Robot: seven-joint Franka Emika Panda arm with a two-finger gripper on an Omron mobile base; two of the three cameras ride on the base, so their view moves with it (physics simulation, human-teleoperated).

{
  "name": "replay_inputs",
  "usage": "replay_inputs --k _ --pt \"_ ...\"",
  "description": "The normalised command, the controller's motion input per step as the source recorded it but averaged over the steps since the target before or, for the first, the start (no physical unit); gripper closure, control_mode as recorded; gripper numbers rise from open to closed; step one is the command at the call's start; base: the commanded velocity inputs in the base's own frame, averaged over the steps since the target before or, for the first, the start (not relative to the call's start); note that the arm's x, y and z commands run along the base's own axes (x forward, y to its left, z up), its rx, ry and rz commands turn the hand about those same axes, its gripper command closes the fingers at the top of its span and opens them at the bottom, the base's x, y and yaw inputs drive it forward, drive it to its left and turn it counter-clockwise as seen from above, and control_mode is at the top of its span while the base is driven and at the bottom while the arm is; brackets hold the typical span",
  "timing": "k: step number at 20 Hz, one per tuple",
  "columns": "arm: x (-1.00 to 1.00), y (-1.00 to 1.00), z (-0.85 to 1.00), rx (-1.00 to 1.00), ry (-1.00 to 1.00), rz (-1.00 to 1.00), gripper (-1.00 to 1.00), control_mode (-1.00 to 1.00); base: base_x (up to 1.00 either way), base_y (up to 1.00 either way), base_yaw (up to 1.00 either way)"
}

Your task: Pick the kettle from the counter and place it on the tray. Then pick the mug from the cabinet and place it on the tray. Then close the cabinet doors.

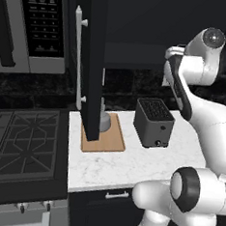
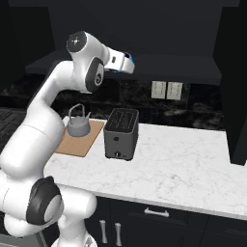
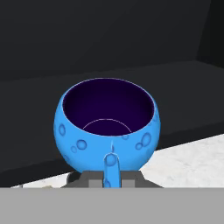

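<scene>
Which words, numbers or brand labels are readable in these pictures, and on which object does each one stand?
None can be read.
Microwave control panel: rows of small pale key markings, too blurred to read.
Toaster, kettle, mug, tray: no text visible.

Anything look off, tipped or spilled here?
Nothing stands out. The kettle sits upright on the tray, the toaster squarely on the counter, and the mug is upright in the gripper, empty, by its handle.
</scene>
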Motion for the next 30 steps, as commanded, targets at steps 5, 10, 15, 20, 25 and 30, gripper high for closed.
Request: replay_inputs --k 5,10,15,20,25,30 --pt "-0.97 0.08 0.00 0.00 0.00 0.24 1.00 -1.00 0.00 0.00 0.00" --pt "-0.94 0.20 0.00 0.00 0.00 0.26 1.00 -1.00 0.00 0.00 0.00" --pt "-0.88 0.37 -0.03 0.00 0.03 0.23 1.00 -1.00 0.00 0.00 0.00" --pt "-0.71 0.54 -0.10 0.00 0.12 0.23 1.00 -1.00 0.00 0.00 0.00" --pt "-0.54 0.72 -0.35 -0.05 0.05 0.19 1.00 -1.00 0.00 0.00 0.00" --pt "-0.17 0.78 -0.66 -0.10 0.01 0.07 1.00 -1.00 0.00 0.00 0.00"
